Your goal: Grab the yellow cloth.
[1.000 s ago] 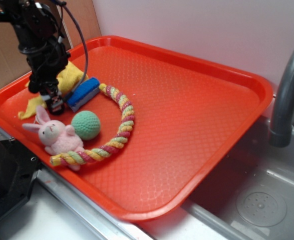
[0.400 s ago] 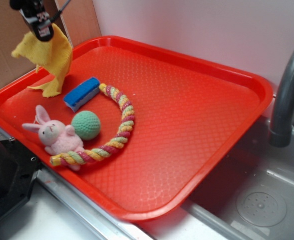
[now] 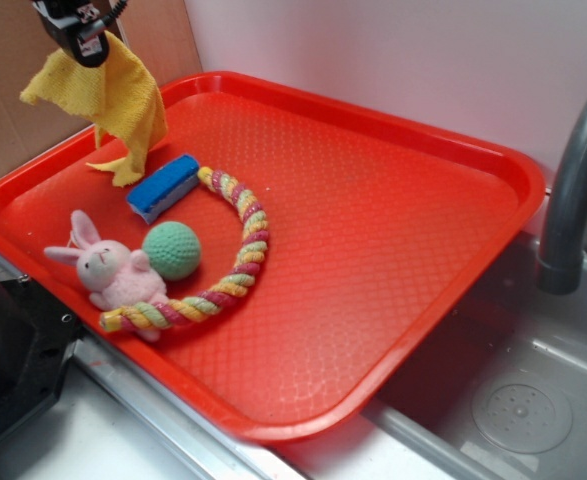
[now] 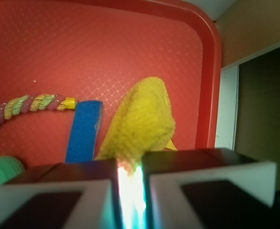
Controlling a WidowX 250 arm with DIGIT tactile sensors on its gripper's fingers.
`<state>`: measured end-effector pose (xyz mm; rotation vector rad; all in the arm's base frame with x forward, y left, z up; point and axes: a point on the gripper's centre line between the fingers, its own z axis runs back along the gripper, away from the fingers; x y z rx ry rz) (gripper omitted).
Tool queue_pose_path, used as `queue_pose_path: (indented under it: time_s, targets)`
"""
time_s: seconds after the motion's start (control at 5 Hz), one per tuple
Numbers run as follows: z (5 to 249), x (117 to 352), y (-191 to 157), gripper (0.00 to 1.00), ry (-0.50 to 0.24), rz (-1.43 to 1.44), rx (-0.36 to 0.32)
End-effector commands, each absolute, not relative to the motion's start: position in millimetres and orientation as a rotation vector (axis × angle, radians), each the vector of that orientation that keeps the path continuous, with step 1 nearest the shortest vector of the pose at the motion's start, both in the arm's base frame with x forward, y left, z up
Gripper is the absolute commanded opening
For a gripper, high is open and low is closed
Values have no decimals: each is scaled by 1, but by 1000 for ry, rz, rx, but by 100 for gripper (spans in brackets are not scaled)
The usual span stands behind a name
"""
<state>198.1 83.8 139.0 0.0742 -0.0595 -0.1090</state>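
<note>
1. Gripper is clamped on the yellow cloth, up near the top-left of the exterior view, above the tray's far left corner.
2. Cloth hangs clear of the tray as far as I can tell. Its lowest tip dangles just above the tray surface, near the blue sponge; contact there can't be ruled out from this angle.
3. Wrist view: jaws are pressed together with only a thin sliver between them, cloth bunched and pinched in that gap. A fold of it drapes down over the tray's edge region, sponge beside it.
4. Handling: soft, light, knit-textured, zero stiffness. It drapes and swings and won't hold shape. Texture should give decent friction, so slip risk looks low while the pinch stays firm.
5. Grip point: it's pinched at a bunched fold near the top, most of the fabric hanging below. A thick bunch is the right place to hold; a single-layer corner would be more likely to pull out.
6. Judgement: grab looks essentially done.
7. Others untouched on the tray near its left edge: braided rope, green ball, pink bunny.
8. Sink and faucet at right, well apart.
</note>
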Motion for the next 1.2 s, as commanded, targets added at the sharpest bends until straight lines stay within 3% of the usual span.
queue_pose_path:
  time_s: [0.0,0.2,0.4,0.8,1.0]
  targets:
    - [97,147,84,0,-5,-55,61]
    - [88,145,78,2,16,-81,68]
    - [88,150,81,100,-3,-114,64]
    - [67,163,84,100,-101,-155,42]
    - [56,161,89,100,-96,-151,44]
